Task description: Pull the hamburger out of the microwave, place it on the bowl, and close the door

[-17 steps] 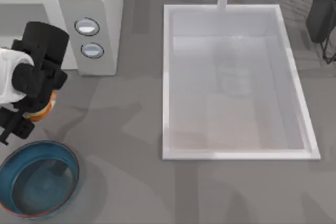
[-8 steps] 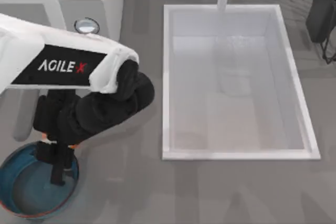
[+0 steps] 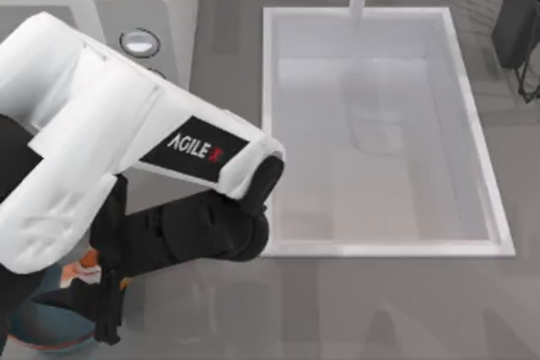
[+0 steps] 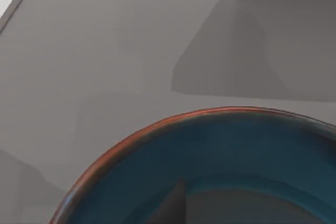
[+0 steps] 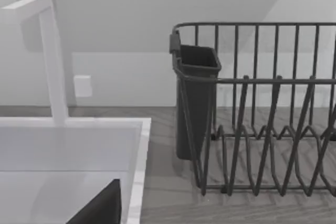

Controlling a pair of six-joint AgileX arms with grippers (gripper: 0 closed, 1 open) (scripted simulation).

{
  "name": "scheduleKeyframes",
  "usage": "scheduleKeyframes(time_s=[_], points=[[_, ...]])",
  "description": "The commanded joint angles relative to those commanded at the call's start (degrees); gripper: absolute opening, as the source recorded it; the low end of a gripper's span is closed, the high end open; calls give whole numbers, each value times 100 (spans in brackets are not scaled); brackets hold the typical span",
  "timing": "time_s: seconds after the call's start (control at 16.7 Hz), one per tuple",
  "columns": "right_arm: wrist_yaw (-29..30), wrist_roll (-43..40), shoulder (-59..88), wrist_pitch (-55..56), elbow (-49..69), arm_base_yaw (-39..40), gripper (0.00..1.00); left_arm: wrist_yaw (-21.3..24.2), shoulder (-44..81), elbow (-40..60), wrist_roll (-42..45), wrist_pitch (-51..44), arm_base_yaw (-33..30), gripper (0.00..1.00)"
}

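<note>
At the table's left edge, the left gripper (image 3: 105,309) hangs over the bowl (image 3: 51,339), seemingly holding the hamburger (image 3: 84,271), though its jaws are hidden. Released off-centre, the hamburger could catch the rim and tumble out. The microwave (image 3: 169,6) stands behind.

The hamburger (image 3: 85,269) shows as a small pale lump with orange-red edges over the bowl (image 3: 51,341) at the table's front left corner. The bowl is round, dark blue-teal inside with a thin reddish-orange rim. The white microwave (image 3: 173,6) stands at the back left, 1 silver dial (image 3: 139,42) visible.
</note>
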Motion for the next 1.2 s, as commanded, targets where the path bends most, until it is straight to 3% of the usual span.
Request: scheduleKeyframes(time_s=[0.36,0.72,1.02,1.2], points=[[0,0,0,0,0,0,100,-24,-6,-19,-8,0,35,0],[0,0,0,0,0,0,100,-381,17,-732,280,937,434,0],[0,0,0,0,0,0,100,-421,18,-809,315,1016,480,0],[0,0,0,0,0,0,100,-421,18,-809,315,1016,480,23]])
